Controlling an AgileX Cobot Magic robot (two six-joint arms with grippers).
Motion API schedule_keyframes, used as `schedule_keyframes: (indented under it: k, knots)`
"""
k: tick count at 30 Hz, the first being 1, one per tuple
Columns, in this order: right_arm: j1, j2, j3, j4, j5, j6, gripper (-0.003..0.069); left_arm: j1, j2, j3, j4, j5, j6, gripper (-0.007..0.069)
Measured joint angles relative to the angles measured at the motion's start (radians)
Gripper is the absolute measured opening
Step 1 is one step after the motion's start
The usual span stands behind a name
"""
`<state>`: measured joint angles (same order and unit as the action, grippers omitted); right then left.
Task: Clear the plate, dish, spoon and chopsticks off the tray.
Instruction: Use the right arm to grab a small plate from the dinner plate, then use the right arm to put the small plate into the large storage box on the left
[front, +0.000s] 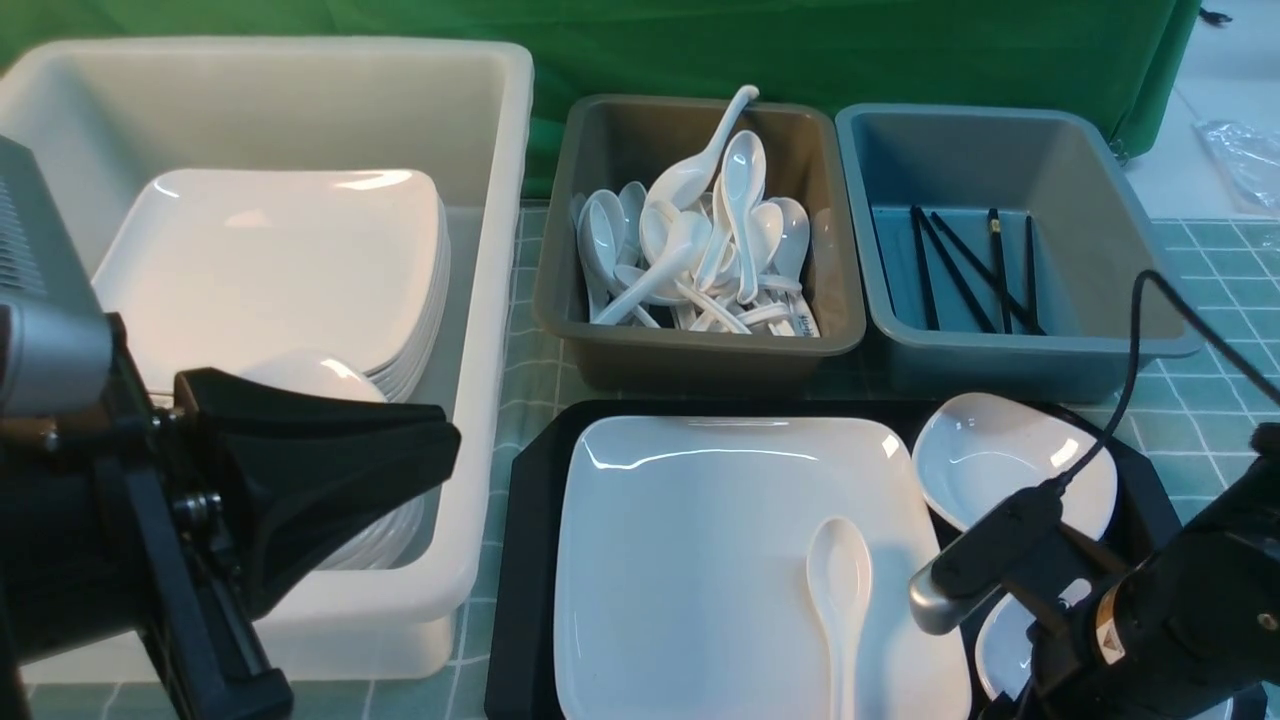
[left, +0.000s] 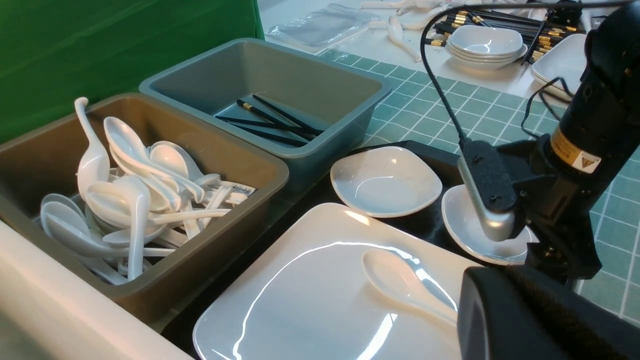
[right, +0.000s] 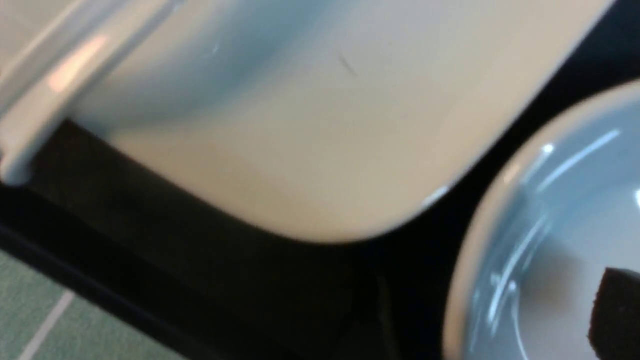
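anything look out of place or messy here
One spoon in the brown tub stands on end against the back wall, its handle poking above the rim, while the other spoons lie in a loose heap. Nothing looks spilled or broken.

Glossy white plate (front: 700, 560), glossy spoon (front: 838, 575), matt black plastic tray (front: 528, 540), smooth grey plastic tub (front: 700, 365)

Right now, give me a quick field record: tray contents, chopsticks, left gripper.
tray: black, holds plate, far dish, near dish
spoon: lying on plate
near dish: under right arm
chopsticks: in blue tub and on far table, none seen on tray
left gripper: shut, empty
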<state>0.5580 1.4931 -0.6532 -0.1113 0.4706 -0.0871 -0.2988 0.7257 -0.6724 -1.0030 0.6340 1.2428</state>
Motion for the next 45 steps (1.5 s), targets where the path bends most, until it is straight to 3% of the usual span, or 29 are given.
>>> schedule_keyframes:
  k: [4,7,10,12,17,18,23,29,30,34,36,37,40,45]
  knots:
    - [0.0,0.044,-0.001,-0.006,-0.046,-0.042,0.0554,0.0,0.0,0.0,0.0,0.001,0.0,0.0017]
    - [0.0,0.05,-0.005,-0.017,-0.059,-0.062,0.0473,0.0,0.0,0.0,0.0,0.005,0.0,0.0017]
    - [0.001,0.05,-0.01,-0.023,-0.042,-0.064,0.0346,0.0,0.0,0.0,0.0,0.012,0.0,0.0017]
    - [0.003,0.039,-0.013,-0.027,0.003,-0.064,0.0258,0.0,0.0,0.0,0.0,0.015,-0.001,0.0017]
    - [0.037,-0.019,-0.076,-0.023,0.161,-0.059,0.0176,0.0,0.0,0.0,0.001,0.024,-0.011,0.0017]
    - [0.055,-0.059,-0.112,-0.012,0.221,-0.034,0.0113,0.0,0.0,0.0,0.001,0.026,-0.021,0.0017]
    - [0.094,-0.174,-0.279,0.001,0.455,0.06,0.0057,0.0,0.0,0.0,0.038,0.028,-0.088,0.0017]
    - [0.183,-0.206,-0.542,-0.004,0.504,0.036,0.0057,0.0,-0.035,-0.072,0.338,0.033,-0.417,0.0017]
    - [0.223,-0.184,-0.618,-0.004,0.462,0.002,0.0057,0.0,-0.061,-0.106,0.475,0.049,-0.577,0.0017]
    - [0.372,-0.043,-0.841,0.004,0.321,-0.164,0.0057,0.0,-0.187,-0.181,0.84,0.144,-0.937,0.0017]
    - [0.413,0.016,-0.898,0.006,0.297,-0.216,0.0057,0.0,-0.228,-0.191,0.905,0.172,-1.003,0.0017]
    - [0.46,0.101,-0.991,0.01,0.281,-0.285,0.0057,0.0,-0.301,-0.198,0.994,0.22,-1.084,0.0017]
    - [0.527,0.268,-1.151,0.013,0.272,-0.395,0.0057,0.0,-0.407,-0.2,1.073,0.287,-1.163,0.0017]
    - [0.57,0.502,-1.339,0.019,0.277,-0.502,0.0057,0.0,-0.495,-0.2,1.111,0.36,-1.198,0.0017]
